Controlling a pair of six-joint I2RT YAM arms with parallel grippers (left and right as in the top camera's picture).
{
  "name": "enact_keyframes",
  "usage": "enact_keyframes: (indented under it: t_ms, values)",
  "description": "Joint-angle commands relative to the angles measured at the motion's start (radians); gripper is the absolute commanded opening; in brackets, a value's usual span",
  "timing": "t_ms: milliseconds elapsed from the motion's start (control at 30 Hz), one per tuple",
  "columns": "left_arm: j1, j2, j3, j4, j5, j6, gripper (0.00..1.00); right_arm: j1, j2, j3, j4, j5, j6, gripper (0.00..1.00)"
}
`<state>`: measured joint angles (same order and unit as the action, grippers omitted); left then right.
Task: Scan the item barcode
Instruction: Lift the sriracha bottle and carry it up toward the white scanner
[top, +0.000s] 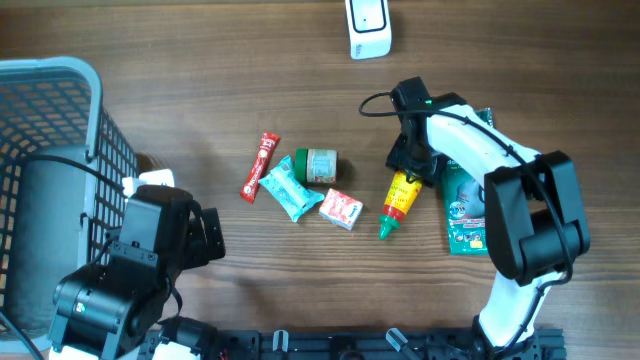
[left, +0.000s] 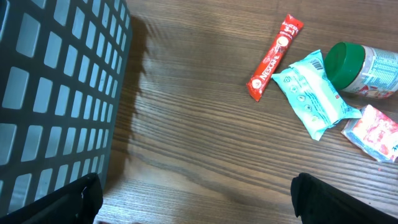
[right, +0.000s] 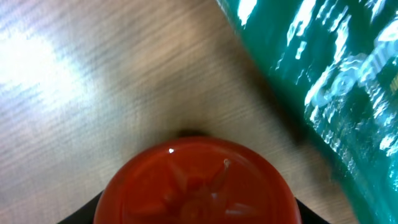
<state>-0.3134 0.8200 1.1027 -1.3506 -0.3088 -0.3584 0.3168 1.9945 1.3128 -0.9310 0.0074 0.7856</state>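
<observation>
We have not scanned anything yet. The sauce bottle (top: 398, 200) lies on the table (top: 200, 80), well apart from the white scanner (top: 368, 28). Our right claw (top: 410, 165) is around its red end, but we cannot tell if it squeezes. Our left claw (left: 196, 202) is wide apart and holds nothing. Lifting and scanning are left.

Place: a mock shop checkout laid out on my wooden table (top: 200, 90).
Left: a grey plastic shopping basket (top: 60, 110).
Far edge: a white barcode scanner (top: 368, 28).
Middle: packaged groceries, among them a Nescafé stick (top: 260, 167), a green-lidded jar (top: 318, 164) and a sauce bottle (top: 398, 198).
</observation>
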Motion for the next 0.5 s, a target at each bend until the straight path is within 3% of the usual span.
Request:
enact_keyframes:
  t_ms: [0, 100, 133, 267, 467]
  values:
    - [-0.002, 0.000, 0.002, 0.002, 0.005, -0.017, 1.00, -0.010, -0.010, 0.091, -0.064, -0.205, -0.151, 0.35]
    - [-0.002, 0.000, 0.002, 0.002, 0.005, -0.017, 1.00, -0.042, -0.066, 0.137, -0.134, -0.423, -0.327, 0.34]
    - [-0.002, 0.000, 0.002, 0.002, 0.005, -0.017, 1.00, -0.063, -0.095, 0.141, -0.140, -0.584, -0.443, 0.35]
    - [-0.002, 0.000, 0.002, 0.002, 0.005, -0.017, 1.00, -0.130, -0.125, 0.140, -0.191, -1.096, -0.651, 0.39]
    - [-0.002, 0.000, 0.002, 0.002, 0.005, -0.017, 1.00, -0.133, -0.125, 0.138, -0.294, -1.411, -0.708, 0.37]
